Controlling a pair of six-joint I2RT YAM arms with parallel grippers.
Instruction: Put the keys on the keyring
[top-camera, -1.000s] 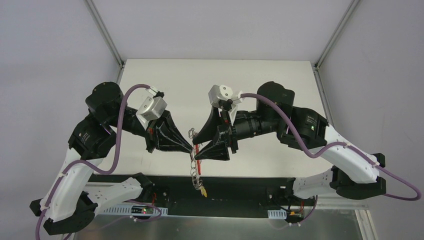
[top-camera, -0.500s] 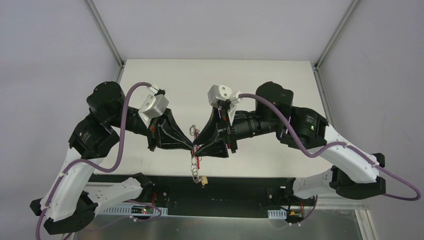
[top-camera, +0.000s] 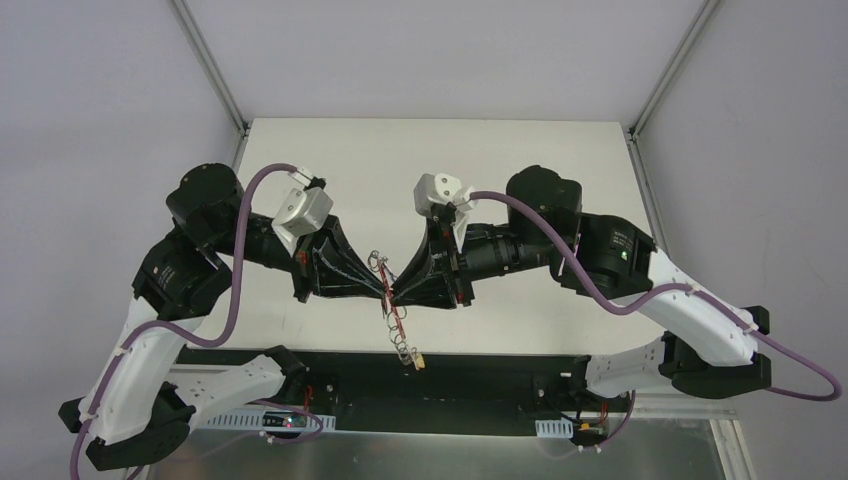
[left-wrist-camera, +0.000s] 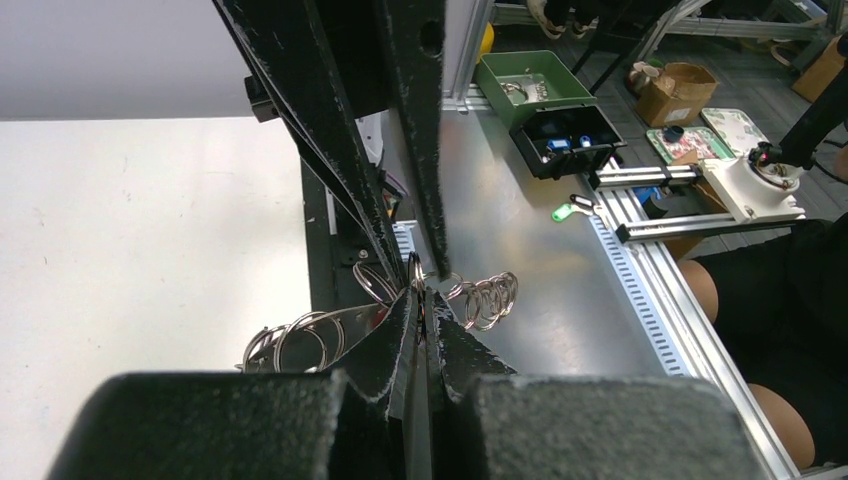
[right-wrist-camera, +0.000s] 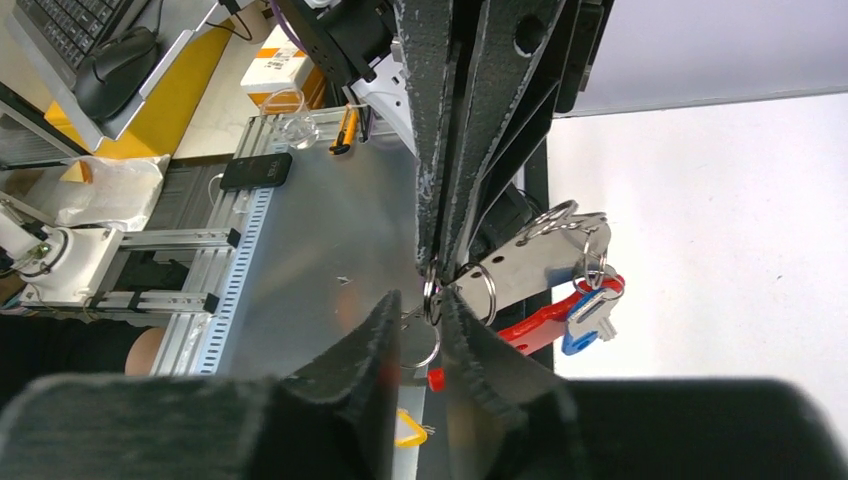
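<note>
The keyring (top-camera: 398, 340) hangs between my two grippers over the table's near edge, its small yellowish tag (top-camera: 420, 362) lowest. My left gripper (top-camera: 386, 297) is shut on one thin silver ring (left-wrist-camera: 416, 272), and more linked rings (left-wrist-camera: 486, 298) dangle beside it. My right gripper (top-camera: 398, 297) meets it tip to tip. In the right wrist view, the right gripper (right-wrist-camera: 430, 312) has a narrow gap with a ring (right-wrist-camera: 431, 292) standing in it, close to one finger. A blue-headed key (right-wrist-camera: 588, 328) hangs by the red strap (right-wrist-camera: 530, 325) and a silver plate (right-wrist-camera: 530, 265).
The white table (top-camera: 500, 170) stretches behind the grippers. A black base rail (top-camera: 480, 375) runs along its near edge, with a metal floor plate (left-wrist-camera: 560, 300) below. Purple cables (top-camera: 235, 290) loop off both arms. A green box (left-wrist-camera: 525, 85) sits off the table.
My right gripper's jaws have narrowed around the ring. Both grippers have shifted slightly away from the near edge, and the hanging chain and tag have moved with them.
</note>
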